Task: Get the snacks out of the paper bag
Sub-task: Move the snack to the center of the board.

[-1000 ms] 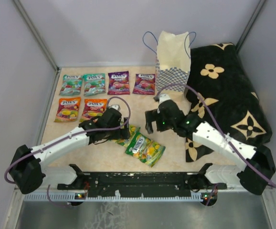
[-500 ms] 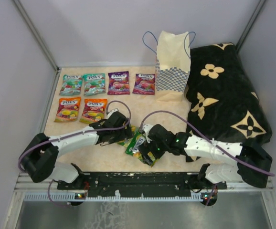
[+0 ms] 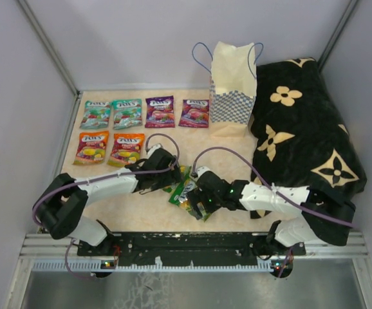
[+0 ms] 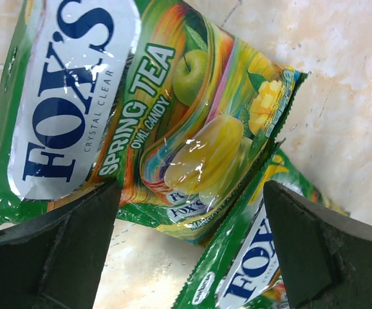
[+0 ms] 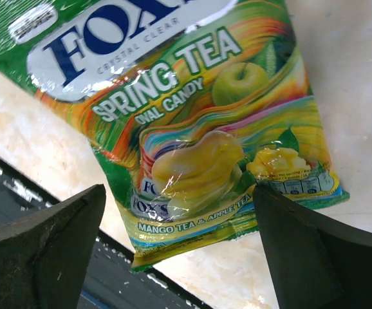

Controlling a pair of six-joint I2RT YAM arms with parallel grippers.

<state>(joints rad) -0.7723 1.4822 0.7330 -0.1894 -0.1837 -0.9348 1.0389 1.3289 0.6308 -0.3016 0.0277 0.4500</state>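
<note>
front rail (image 3: 192, 243): black bar along the near table edge, both arm bases at it
right gripper (image 5: 179, 199): jaws spread wide, nothing pinched, one finger either side of the near green packet's lower end
near green packet (image 5: 192, 116): flat on the table, "Spring Tea" print face up, bottom edge close to the front rail
left gripper (image 4: 189, 199): jaws spread wide, empty, hanging low over the second green packet
second green packet (image 4: 134, 103): flat on the table just left of the near one; corners meet, cannot tell which lies on top
arms: both reach in to front centre, grippers just beside each other in the top view
table (image 3: 231, 154): beige, marbled surface
orange packets (image 3: 91, 147): two side by side, flat, left side, behind the left arm
teal packets (image 3: 96, 114): two side by side, far left, in the row behind the orange ones
purple packets (image 3: 159, 111): two, same far row, right of the teal ones
snacks overall: eight visible, all lying out on the table
paper bag (image 3: 233, 90): upright at the far edge, right of the purple packets, checkered band low on its front, mouth open, inside not readable
cord handles (image 3: 202, 55): thin blue loops standing up at the bag's top
black cloth (image 3: 308, 129): flower pattern, heaped on the right side, just beside the bag
</note>
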